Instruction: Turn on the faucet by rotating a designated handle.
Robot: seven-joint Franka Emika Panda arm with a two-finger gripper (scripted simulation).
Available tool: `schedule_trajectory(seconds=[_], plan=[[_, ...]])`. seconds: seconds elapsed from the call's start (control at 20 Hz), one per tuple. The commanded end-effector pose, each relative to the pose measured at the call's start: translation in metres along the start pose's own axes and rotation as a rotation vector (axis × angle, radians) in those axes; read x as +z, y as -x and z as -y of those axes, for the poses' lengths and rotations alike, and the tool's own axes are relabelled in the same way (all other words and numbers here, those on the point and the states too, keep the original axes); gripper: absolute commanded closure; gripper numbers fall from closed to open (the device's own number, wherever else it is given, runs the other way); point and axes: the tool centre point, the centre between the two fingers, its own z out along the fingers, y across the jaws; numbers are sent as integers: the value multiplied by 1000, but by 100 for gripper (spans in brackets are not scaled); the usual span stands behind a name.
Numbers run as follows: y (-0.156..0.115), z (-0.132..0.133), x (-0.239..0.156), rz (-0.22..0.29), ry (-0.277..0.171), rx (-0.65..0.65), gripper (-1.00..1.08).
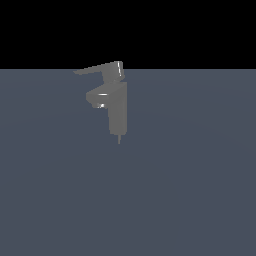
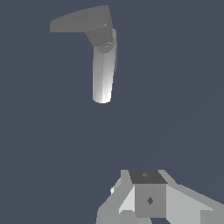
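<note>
The faucet (image 1: 118, 112) is a gray metallic tap with a tall boxy column standing on the dark floor. A short spout (image 1: 97, 96) sticks out toward the exterior view's left. The handle (image 1: 97, 69), a thin tapered lever blade, tops the column and points the same way as the spout. The wrist view shows the handle (image 2: 81, 20) above the faucet body (image 2: 103, 78). My gripper (image 2: 148, 192) appears only in the wrist view. It is well apart from the faucet and touches nothing. Its fingers sit together with no gap, holding nothing. No arm appears in the exterior view.
A plain dark blue-gray floor (image 1: 190, 190) spreads around the faucet, under a black background. No other objects are in view.
</note>
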Motion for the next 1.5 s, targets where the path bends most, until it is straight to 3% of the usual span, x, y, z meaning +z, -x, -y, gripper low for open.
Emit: schedule_trajectory(seconds=[0.0, 0.75, 1.45], plan=[[-8, 2, -1, 8, -12, 34, 108], [-93, 25, 9, 98, -82, 382, 108], [-178, 52, 47, 183, -68, 752, 108]])
